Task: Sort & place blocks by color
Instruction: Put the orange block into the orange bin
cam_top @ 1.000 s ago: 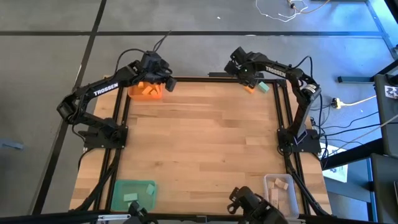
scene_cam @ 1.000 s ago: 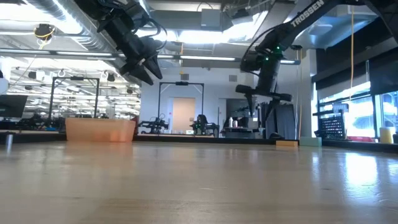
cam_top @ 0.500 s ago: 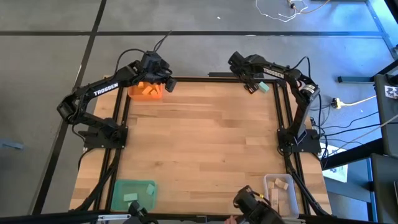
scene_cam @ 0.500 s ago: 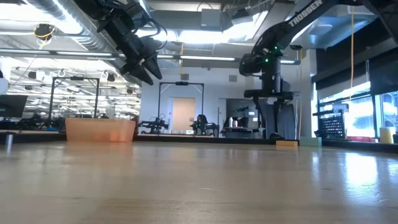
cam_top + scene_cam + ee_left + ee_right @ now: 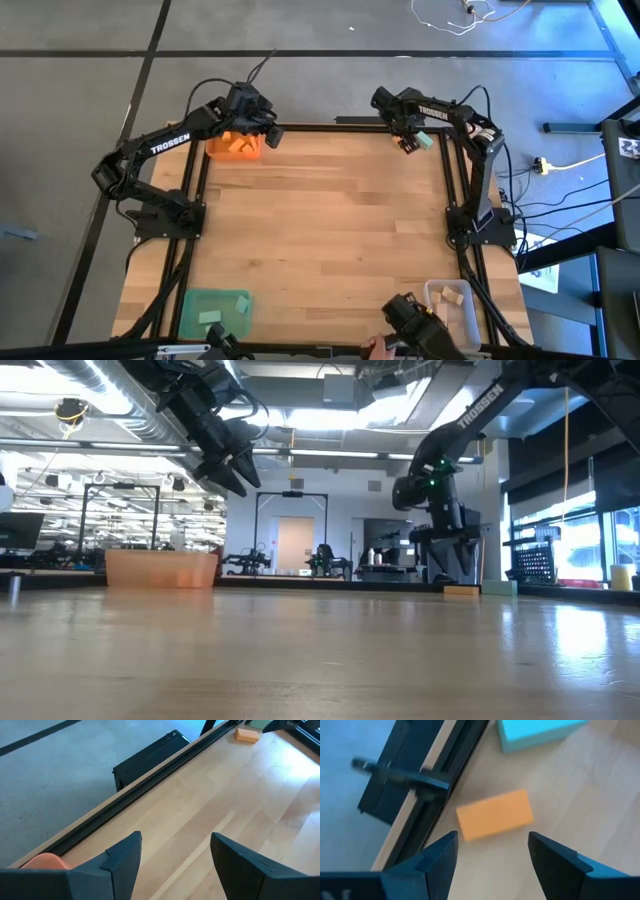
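An orange block [image 5: 494,815] lies flat on the wooden table near its far right corner, with a teal block [image 5: 535,732] just beyond it. My right gripper [image 5: 491,836] hangs open above the orange block [image 5: 402,143], pointing steeply down and touching nothing; the teal block [image 5: 424,140] lies beside it. My left gripper [image 5: 268,135] waits open in the air beside the orange tray [image 5: 222,150] at the far left, which holds orange blocks [image 5: 240,145]. In the left wrist view its fingers [image 5: 125,855] have nothing between them.
A green tray [image 5: 213,308] with teal blocks sits at the near left. At the near right stands a clear tray [image 5: 452,305] with pale wood blocks. A dark shape [image 5: 420,328] hangs over the near edge beside it. A black rail [image 5: 330,127] borders the far edge.
My right gripper has come down toward the orange block at the far right corner. It has tipped steeper and rolled about its own axis, and its fingers have stayed open. The dark shape at the near edge has drifted toward the clear tray.
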{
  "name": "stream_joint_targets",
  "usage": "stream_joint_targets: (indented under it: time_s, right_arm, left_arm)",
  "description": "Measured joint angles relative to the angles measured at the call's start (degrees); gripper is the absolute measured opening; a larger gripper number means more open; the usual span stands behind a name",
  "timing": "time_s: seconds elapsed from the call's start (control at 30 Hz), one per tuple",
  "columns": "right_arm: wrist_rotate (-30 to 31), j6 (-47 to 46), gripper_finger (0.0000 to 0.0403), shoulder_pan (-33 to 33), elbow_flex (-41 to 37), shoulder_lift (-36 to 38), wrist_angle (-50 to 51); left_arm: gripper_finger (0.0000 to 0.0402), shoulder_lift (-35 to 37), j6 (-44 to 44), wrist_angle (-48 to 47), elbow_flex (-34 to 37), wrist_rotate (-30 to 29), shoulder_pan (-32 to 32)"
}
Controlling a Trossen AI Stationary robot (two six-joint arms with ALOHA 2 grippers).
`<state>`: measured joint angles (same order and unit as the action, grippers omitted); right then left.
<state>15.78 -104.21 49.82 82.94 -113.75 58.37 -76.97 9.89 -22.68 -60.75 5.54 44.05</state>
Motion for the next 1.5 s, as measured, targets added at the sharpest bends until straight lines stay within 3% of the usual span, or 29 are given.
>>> stream_joint_targets:
  time_s: [0.4, 0.9, 1.5]
  right_arm:
    - [-3.2, 0.3, 0.0241, 2.7, 0.0, -3.8, -0.5]
    - [-9.7, 12.5, 0.0241, 1.7, 1.0, -5.4, -2.4]
    - [-10.5, 48.3, 0.0241, -7.1, 0.8, -5.5, -8.2]
  left_arm:
    - [0.0228, 0.0, 0.0, 0.0, 0.0, -0.1, 0.0]
    - [0.0228, 0.0, 0.0, 0.0, 0.0, -0.2, 0.1]
    - [0.0228, 0.0, 0.0, 0.0, 0.0, -0.2, 0.1]
